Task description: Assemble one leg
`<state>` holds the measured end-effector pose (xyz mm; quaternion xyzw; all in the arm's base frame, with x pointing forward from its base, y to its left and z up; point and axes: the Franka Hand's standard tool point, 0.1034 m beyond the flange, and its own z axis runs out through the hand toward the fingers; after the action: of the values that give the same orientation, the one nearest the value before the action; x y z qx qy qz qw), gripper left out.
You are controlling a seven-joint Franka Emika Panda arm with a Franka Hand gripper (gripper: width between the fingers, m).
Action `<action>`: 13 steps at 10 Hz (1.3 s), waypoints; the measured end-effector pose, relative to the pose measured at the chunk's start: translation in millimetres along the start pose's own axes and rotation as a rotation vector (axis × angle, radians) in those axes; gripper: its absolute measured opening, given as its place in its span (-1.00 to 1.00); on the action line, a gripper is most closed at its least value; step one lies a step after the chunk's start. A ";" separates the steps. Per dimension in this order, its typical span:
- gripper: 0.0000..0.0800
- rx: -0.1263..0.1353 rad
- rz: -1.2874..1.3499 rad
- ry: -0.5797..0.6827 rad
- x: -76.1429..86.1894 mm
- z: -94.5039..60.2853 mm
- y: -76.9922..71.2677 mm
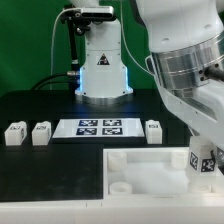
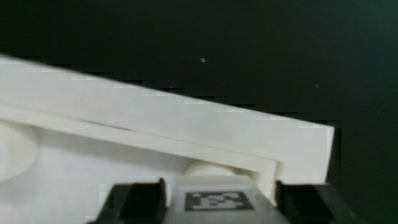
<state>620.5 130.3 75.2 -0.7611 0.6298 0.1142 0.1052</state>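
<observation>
My gripper [image 1: 206, 166] is shut on a leg [image 1: 207, 158], a small white block with a black-and-white tag. I hold it over the right end of the large white panel [image 1: 150, 166] at the front of the table. In the wrist view the leg [image 2: 217, 197] sits between my two black fingers [image 2: 135, 203], with the panel [image 2: 160, 125] just beyond it; whether the leg touches the panel I cannot tell. Three more legs lie on the black table: two at the exterior view's left [image 1: 15, 133] [image 1: 41, 131] and one to the right of the marker board [image 1: 154, 131].
The marker board [image 1: 100, 127] lies flat mid-table in front of the robot base [image 1: 102, 70]. A round socket [image 1: 120, 187] shows at the panel's front left corner. My arm's big silver link [image 1: 190, 70] fills the exterior view's right.
</observation>
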 end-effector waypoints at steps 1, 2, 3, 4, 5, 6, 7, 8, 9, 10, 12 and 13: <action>-0.26 0.001 0.036 -0.003 -1.2 0.3 -0.1; -0.20 0.001 0.002 -0.003 -1.3 0.4 0.0; -0.20 0.001 -0.029 -0.003 -1.5 0.5 0.0; 0.28 0.000 -0.034 -0.003 -1.2 0.4 0.1; 0.28 -0.009 -0.134 0.003 1.9 -1.7 1.4; 0.55 -0.027 -0.313 0.024 6.0 -4.5 3.2; 0.55 -0.047 -0.490 0.056 4.3 -4.3 3.5; 0.61 -0.048 -0.577 0.048 4.2 -3.0 3.9; 0.61 -0.050 -0.640 0.047 5.5 -3.3 4.0; 0.62 -0.053 -0.745 0.045 5.9 -3.2 4.0; 0.62 -0.078 -1.038 0.069 11.6 -6.4 2.1; 0.62 -0.078 -1.210 0.092 15.0 -9.2 -2.6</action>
<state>626.1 114.0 79.5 -0.9915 0.0846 0.0240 0.0961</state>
